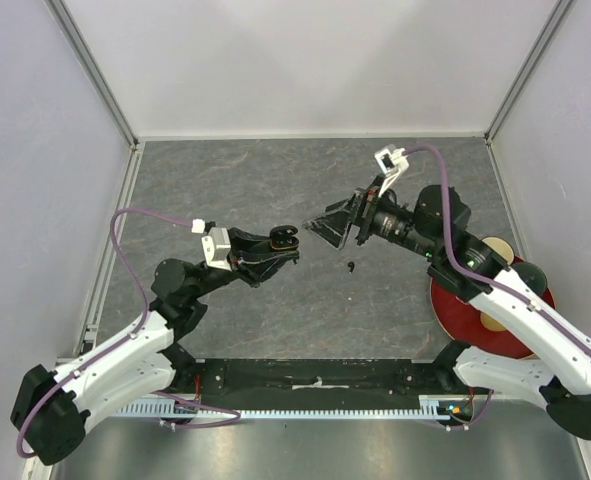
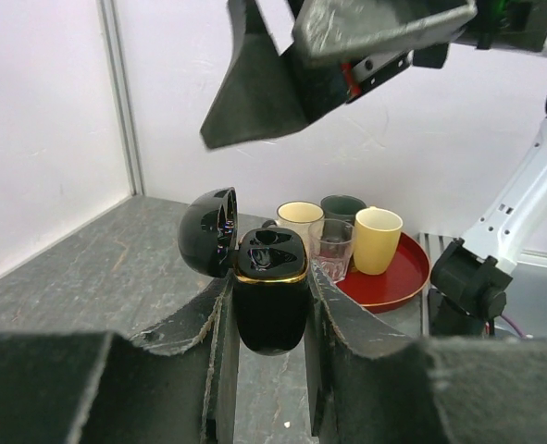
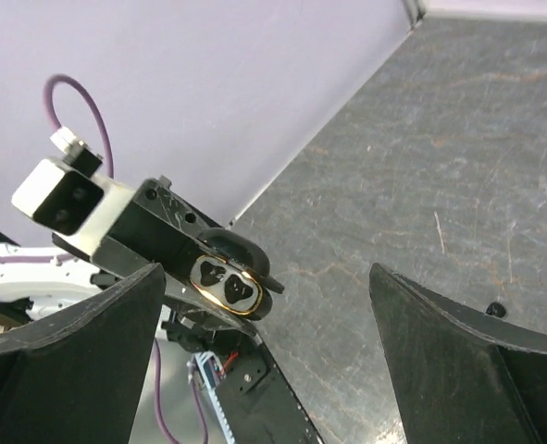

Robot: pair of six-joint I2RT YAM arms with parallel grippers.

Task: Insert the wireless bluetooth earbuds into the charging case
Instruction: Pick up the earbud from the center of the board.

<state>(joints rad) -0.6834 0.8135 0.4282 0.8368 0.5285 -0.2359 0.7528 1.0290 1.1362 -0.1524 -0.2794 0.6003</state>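
left claw (image 1: pixel 278 246): clamped on the sides of the black charging case (image 2: pixel 271 310), raised off the surface (image 1: pixel 235 190)
lid (image 2: pixel 206 231): hinged open, tipped over the left finger
right claw (image 1: pixel 325 228): spread wide, empty, facing the left claw, apart
black earbud (image 1: pixel 350 266): loose on the surface near the right claw, untouched
red tray (image 2: pixel 404 277): well to the right of the right claw, carrying cups (image 2: pixel 377 239)

Fingers of the left claw (image 2: pixel 268 282) hide the sides of the glossy black oval charging case (image 2: pixel 270 319). A tiny black speck (image 1: pixel 350 266) on the grey counter (image 1: pixel 275 180), perhaps an earbud, is too small to identify; the right arm (image 1: pixel 535 325) covers part of the round red tray (image 1: pixel 453 312).
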